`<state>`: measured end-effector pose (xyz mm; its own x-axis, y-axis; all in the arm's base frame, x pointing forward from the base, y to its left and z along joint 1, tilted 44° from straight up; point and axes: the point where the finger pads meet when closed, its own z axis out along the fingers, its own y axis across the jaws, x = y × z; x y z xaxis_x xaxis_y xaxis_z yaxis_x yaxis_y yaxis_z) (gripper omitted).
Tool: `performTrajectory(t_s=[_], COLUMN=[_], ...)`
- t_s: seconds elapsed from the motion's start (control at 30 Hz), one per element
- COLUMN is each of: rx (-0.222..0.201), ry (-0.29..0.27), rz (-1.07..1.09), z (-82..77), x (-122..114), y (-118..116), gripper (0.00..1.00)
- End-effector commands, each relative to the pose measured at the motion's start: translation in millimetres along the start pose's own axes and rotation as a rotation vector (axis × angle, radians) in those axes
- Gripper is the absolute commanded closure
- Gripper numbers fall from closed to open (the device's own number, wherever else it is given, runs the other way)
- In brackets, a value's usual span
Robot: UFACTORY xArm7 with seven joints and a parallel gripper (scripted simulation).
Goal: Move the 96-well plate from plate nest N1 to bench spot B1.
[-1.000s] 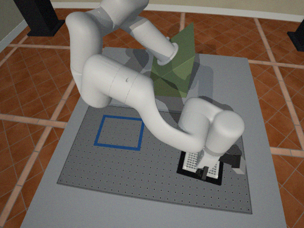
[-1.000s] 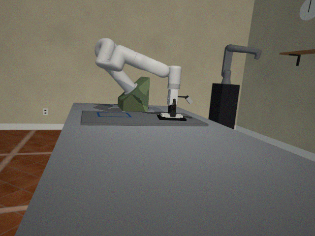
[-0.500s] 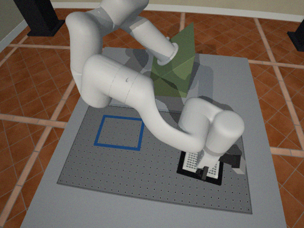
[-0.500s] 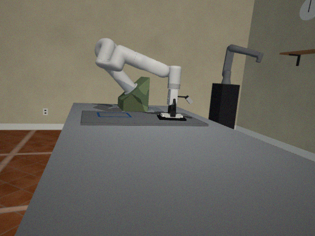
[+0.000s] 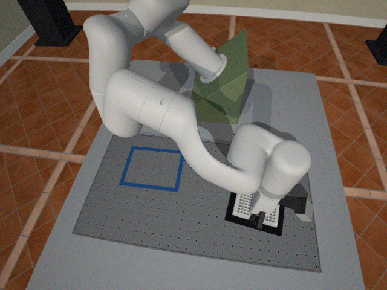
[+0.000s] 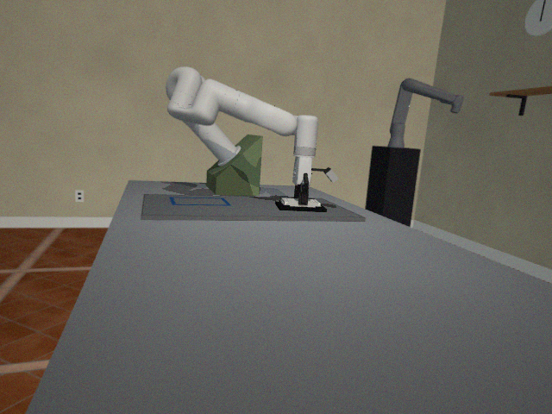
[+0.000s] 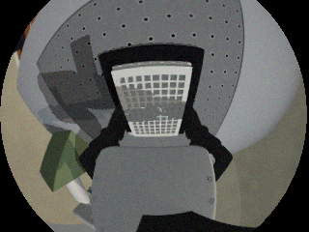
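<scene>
The white 96-well plate [image 5: 244, 204] is seen lying flat in the black plate nest [image 5: 231, 211], at about 4 o'clock on the gray dotted deck [image 5: 156, 212] in the top view. The plate is squeezed across its sides by the gripper [image 5: 258, 219], so the gripper is clenched on the plate. In the wrist view, a dark finger [image 7: 197, 130] is pressed against each side of the plate [image 7: 154, 100]. The blue taped outline [image 5: 150, 186] is found at about 10 o'clock on the deck, well apart from the nest. A green block [image 5: 231, 84] is seen behind the deck at 12 o'clock.
</scene>
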<state>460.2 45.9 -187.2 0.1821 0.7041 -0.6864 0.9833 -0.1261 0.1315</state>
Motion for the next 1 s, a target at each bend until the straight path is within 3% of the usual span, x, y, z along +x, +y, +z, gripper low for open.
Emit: performTrajectory(t_s=[0.0,0.97], rx=[-0.003,-0.003], ry=[0.004,0.004], rz=[0.000,0.000], z=[-2.6,-14.6], x=[1,1], y=[1,1], gripper=[1.00,1.00])
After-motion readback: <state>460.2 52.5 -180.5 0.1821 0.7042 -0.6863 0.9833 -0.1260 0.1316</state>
